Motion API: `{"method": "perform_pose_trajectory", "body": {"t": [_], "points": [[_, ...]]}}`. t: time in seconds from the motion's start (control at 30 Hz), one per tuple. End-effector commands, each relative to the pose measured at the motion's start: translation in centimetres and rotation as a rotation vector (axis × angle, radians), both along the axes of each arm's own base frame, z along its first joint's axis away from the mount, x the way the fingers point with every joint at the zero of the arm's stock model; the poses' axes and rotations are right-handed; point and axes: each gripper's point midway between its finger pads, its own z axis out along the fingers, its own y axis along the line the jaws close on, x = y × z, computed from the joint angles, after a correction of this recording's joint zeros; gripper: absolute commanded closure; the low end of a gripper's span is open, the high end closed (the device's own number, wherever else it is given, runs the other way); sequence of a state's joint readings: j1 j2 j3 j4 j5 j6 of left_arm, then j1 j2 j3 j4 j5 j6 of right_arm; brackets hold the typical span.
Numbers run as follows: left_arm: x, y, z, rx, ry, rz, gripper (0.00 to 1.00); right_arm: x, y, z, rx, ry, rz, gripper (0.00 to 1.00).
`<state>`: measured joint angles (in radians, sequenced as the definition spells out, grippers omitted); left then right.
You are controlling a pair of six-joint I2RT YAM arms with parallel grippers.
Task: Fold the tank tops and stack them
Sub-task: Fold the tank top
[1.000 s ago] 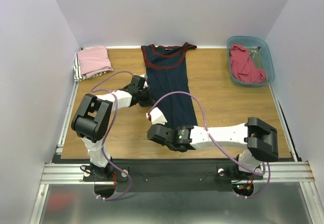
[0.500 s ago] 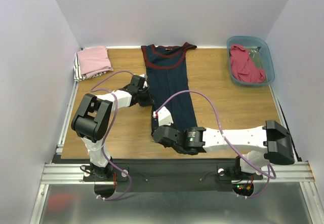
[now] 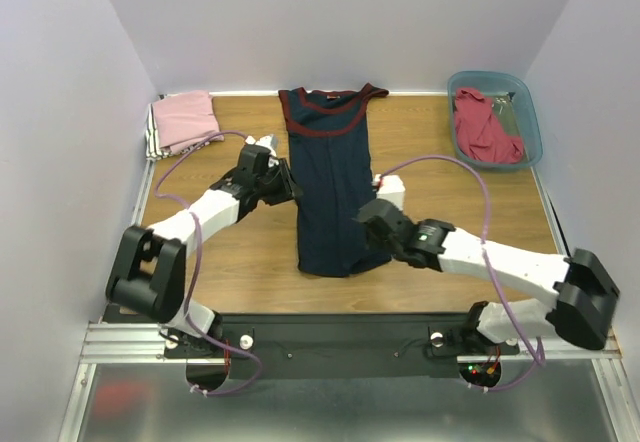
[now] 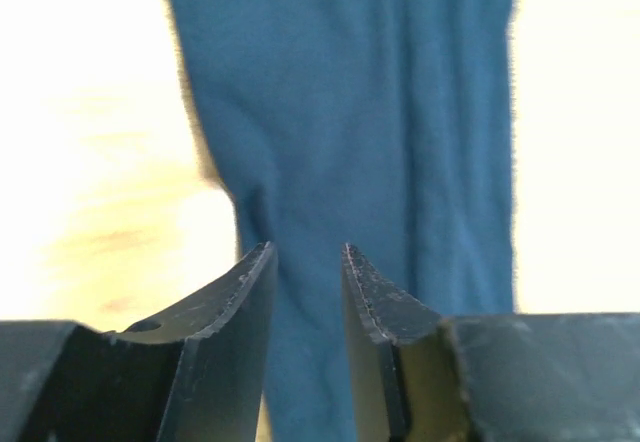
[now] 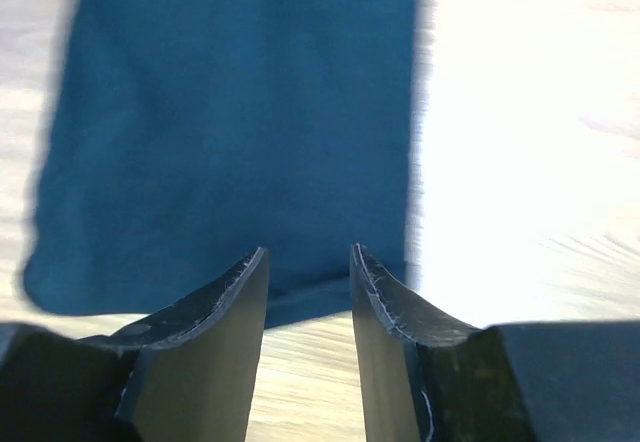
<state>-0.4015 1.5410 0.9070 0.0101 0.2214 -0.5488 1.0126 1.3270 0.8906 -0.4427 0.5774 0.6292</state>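
The navy jersey (image 3: 335,187) lies as a narrow strip down mid-frame, collar at top. The left gripper (image 3: 278,182) sits at its left edge and the right gripper (image 3: 370,227) at its lower right edge, both with jaws parted on nothing (wrist views blur). Bare table (image 3: 440,162) flanks it; pink top (image 3: 188,119) upper left, red top (image 3: 485,127) in the bin (image 3: 531,122) upper right.

The left arm (image 3: 190,224) and right arm (image 3: 505,262) share white links and black joint housings (a lilac cable (image 3: 486,202) loops along each), ending in dark, tapered jaws.
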Motion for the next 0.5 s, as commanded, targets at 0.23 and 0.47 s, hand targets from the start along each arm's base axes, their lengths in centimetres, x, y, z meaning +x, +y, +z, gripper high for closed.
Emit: {"method": "perform_pose_trajectory", "body": {"t": [0.23, 0.47], "points": [[-2.4, -8.3, 6.4, -0.100, -0.143, -0.225, 0.56, 0.2, -6.4, -3.0, 0.089, 0.083, -0.125, 0.55], [-1.5, -17.6, 5.2, -0.088, -0.113, -0.389, 0.57, -0.3, -6.1, -4.9, 0.196, 0.145, -0.099, 0.56]]}}
